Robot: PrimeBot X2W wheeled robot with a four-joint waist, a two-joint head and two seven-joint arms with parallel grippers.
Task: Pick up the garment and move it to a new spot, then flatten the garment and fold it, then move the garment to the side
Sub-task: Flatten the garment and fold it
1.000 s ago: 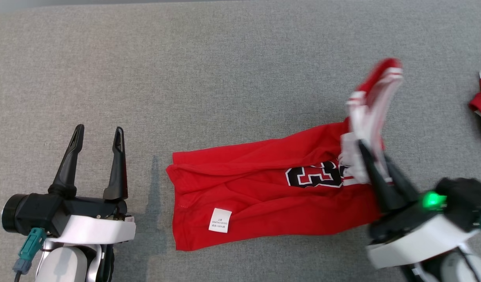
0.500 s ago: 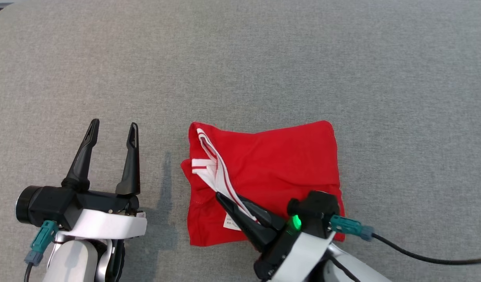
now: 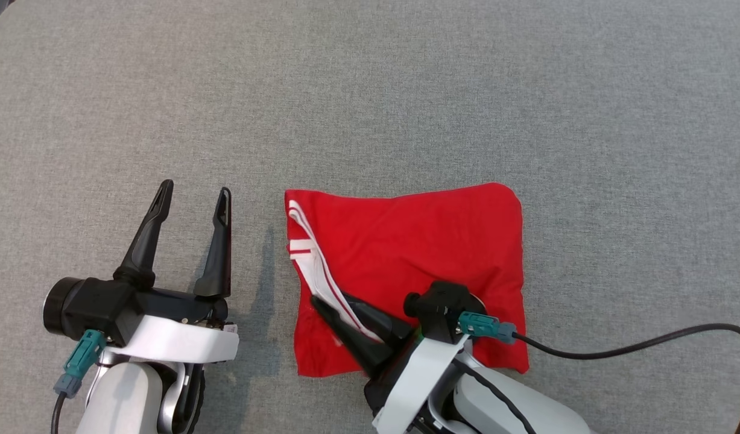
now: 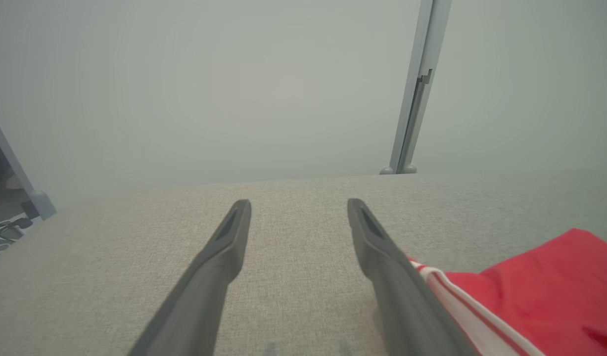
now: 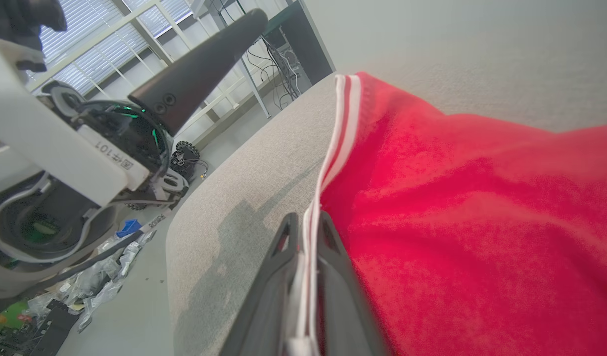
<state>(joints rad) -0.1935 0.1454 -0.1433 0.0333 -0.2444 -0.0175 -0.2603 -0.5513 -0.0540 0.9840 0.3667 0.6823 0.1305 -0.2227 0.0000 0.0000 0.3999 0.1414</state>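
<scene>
Folding's in hand, I'd say: the red jersey with white-striped trim [image 3: 418, 241] lies doubled on the grey fabric worktop [image 3: 406, 90], the right gripper [image 3: 328, 302] with fingers clamped on its trim and next due to release, the left gripper [image 3: 195, 188] just beside it, fingers apart and empty

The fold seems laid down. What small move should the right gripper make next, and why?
Probably open the right gripper and let go of the white trim. The red garment lies doubled over on the grey surface, the trim rests along its left edge, and the fingers pinch that trim.
</scene>
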